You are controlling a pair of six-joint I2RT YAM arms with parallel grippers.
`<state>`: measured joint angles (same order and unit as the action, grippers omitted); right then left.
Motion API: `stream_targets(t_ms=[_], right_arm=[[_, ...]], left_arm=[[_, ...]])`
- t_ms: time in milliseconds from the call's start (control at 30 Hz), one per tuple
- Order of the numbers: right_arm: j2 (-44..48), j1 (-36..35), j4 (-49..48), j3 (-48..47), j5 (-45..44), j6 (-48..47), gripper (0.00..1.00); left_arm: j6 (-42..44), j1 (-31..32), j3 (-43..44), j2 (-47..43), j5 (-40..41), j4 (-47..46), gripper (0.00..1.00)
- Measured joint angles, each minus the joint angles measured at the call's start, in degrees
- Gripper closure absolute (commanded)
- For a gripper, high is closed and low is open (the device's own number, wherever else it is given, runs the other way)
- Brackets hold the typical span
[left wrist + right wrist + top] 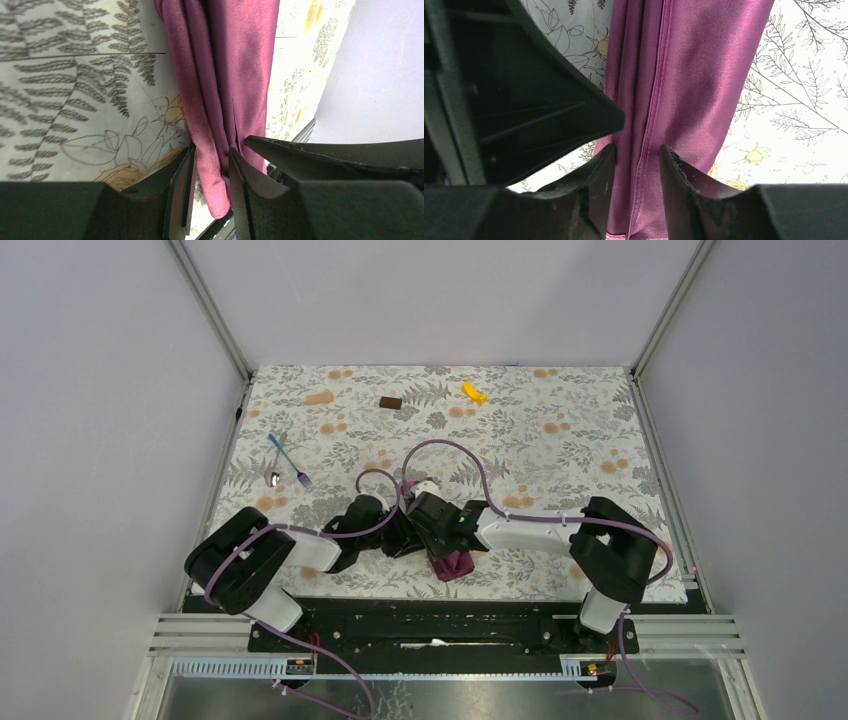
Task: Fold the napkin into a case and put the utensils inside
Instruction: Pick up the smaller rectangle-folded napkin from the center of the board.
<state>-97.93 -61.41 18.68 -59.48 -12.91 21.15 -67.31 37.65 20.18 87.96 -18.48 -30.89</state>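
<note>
**Top external view.** The left arm (300, 540) and the right arm (520, 528) meet over the near middle of the table covering (560, 455). The napkin (455, 565) shows only as a small plum bunch under their wrists, close to the near edge. It is not laid out flat. The utensils lie together at the far left, fork (291, 463) and spoon (272, 479), well apart from the napkin. They are clearly nearer the left arm. A brown block (390, 402) and a yellow piece (474, 392) sit at the far side.

**Left wrist view.** The left gripper (212, 192) is part open around the napkin, with gathered pleats between both fingers (182, 195). The cloth's long axis runs straight away from the gripper, in line with the gap. Part of the right gripper shows as a black wedge close on the right.

**Right wrist view.** The right gripper (636, 187) is closing on the napkin, a hemmed fold filling the gap. The cloth runs straight ahead. The left gripper crowds in on the left.

**Assessment.** The two grippers are close together at one narrow bundle, not yet holding it. Folding probably requires the grippers to draw apart across that axis. The case is not yet formed.
</note>
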Motion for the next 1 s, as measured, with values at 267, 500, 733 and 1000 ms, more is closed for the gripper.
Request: stream_targets(t_ms=[267, 500, 733, 1000], right_arm=[[-1.6, 0.0, -0.8, 0.1, 0.0, -0.3, 0.69], [-1.7, 0.0, -1.3, 0.1, 0.0, -0.5, 0.91], [-1.5, 0.0, -1.1, 0.1, 0.3, -0.1, 1.0], [0.1, 0.0, -2.2, 0.3, 2.5, 2.3, 1.0]], left_arm=[[1.5, 0.0, -1.2, -4.9, 3.6, 5.8, 0.65], [1.7, 0.5, -0.8, -3.7, 3.5, 4.5, 0.75], [1.0, 1.5, -0.4, 0.7, 3.5, -0.3, 0.92], [-0.3, 2.3, -0.5, 2.7, 3.6, -4.0, 0.96]])
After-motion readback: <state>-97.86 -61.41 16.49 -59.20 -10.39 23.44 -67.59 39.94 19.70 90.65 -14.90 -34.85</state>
